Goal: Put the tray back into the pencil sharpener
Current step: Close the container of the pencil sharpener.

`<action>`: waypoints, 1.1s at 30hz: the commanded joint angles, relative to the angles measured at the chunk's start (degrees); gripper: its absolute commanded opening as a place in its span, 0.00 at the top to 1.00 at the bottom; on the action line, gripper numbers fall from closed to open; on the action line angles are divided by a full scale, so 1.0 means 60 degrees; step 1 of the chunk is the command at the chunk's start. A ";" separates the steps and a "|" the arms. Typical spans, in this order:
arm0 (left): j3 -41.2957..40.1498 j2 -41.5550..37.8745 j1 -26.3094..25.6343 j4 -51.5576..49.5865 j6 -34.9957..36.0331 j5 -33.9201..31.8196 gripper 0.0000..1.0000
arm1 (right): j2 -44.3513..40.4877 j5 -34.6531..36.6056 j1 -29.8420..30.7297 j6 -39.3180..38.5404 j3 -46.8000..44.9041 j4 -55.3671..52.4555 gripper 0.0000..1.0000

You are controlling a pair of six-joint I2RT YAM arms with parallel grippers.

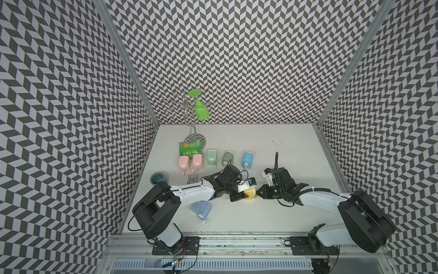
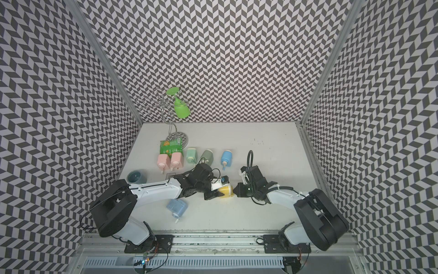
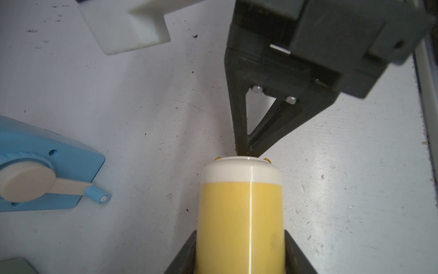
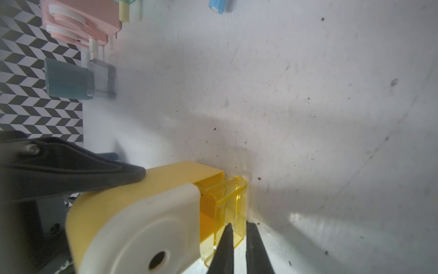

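The right pincer point(image 4: 238, 224) is nipping the end wall of the clear yellow tray point(image 4: 227, 197), its tips almost meeting. The tray is sitting partway inside the yellow pencil sharpener point(image 4: 132, 208), with its outer end sticking out. The left pincer point(image 3: 239, 237), roughly half open, is clamping the sharpener's body from both sides close to the bench point(image 4: 308, 95). A blue sharpener point(image 3: 35, 170) is lying near, and pink sharpeners point(image 1: 198, 161) are standing farther back.
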 commanded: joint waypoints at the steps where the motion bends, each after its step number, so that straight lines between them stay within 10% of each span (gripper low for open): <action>1: 0.0090 0.0059 -0.0040 0.0364 -0.0040 -0.0089 0.97 | 0.0230 -0.0670 0.0184 0.0061 -0.0097 0.0927 0.87; 13: 0.0112 0.0143 -0.0041 0.0389 -0.0066 -0.0082 0.98 | 0.0537 -0.0985 0.0393 0.0325 -0.0155 0.1457 0.87; 21: 0.0090 -0.0035 -0.0051 0.0390 -0.0366 -0.0111 1.00 | -0.2326 0.2077 -0.0473 0.0707 -0.0720 0.0044 0.66; 33: 0.0888 -0.0440 -0.0787 0.0197 -0.4301 -0.2426 1.00 | -0.5515 0.4496 -0.0565 0.0696 -0.0765 -0.0867 0.63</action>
